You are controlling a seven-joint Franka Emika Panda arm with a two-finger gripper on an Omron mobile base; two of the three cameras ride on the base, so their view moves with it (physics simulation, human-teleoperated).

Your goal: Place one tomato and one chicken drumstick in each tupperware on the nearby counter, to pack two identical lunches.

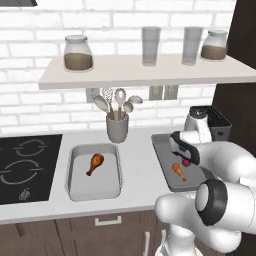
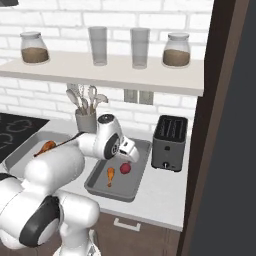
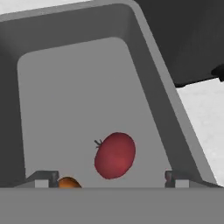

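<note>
**Over the dark tray, with one tomato left to find**

On the counter (image 1: 140, 172) we read the scene from left to right. First comes the light grey tray (image 1: 75, 187), which holds a single drumstick (image 1: 95, 163) and no tomato. Beside it sits the dark grey tray (image 2: 100, 187), holding a second drumstick (image 2: 110, 176) and a tomato (image 2: 125, 168) lying near each other but apart. Beyond that stands the black toaster (image 2: 169, 142).

Our gripper (image 3: 109, 179) hangs just above the dark tray, and in the hand view its fingertips (image 3: 43, 179) stand wide apart on either side of the tomato, holding nothing.

We judge the dark tray packed and the light tray short one tomato. The step in hand looks like drawing away from the dark tray, so we should lift straight up, clear of its wall, without nudging the tomato, which would roll easily. No second tomato is visible here, so we expect to look elsewhere for one.

The tomato is a glossy, deep red ball, slightly oval from the hand view, with a small dark stem at its upper left.
</note>
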